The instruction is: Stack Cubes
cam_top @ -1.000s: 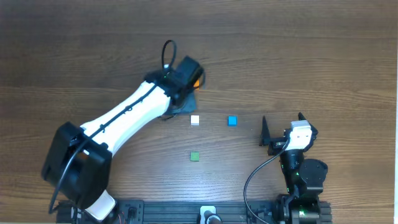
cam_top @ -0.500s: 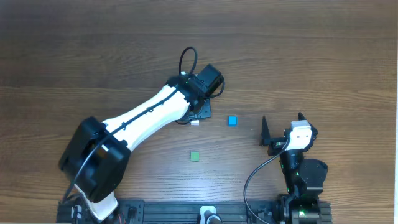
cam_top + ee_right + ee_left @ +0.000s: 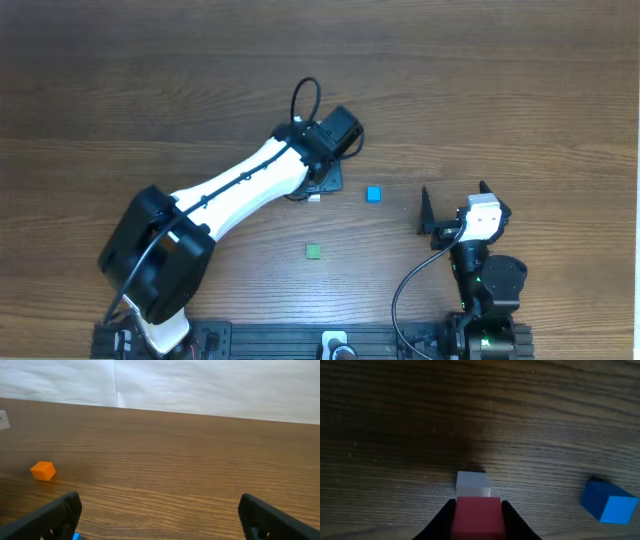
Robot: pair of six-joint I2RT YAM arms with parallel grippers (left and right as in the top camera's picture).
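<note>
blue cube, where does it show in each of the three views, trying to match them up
Top view: the blue cube sits right of centre, between the white cube and the right gripper.
Left wrist view: the blue cube lies apart from the white cube, off to one side.
Right wrist view: a sliver of what is likely the blue cube, beside one finger of the right gripper.
Shared landmark: the white cube, in the top and left wrist views.

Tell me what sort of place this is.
Probably a robot lab bench: a left arm and right arm mounted at the edge of a wood table, a small blue cube and green cube on it, a plain white backdrop.
</note>
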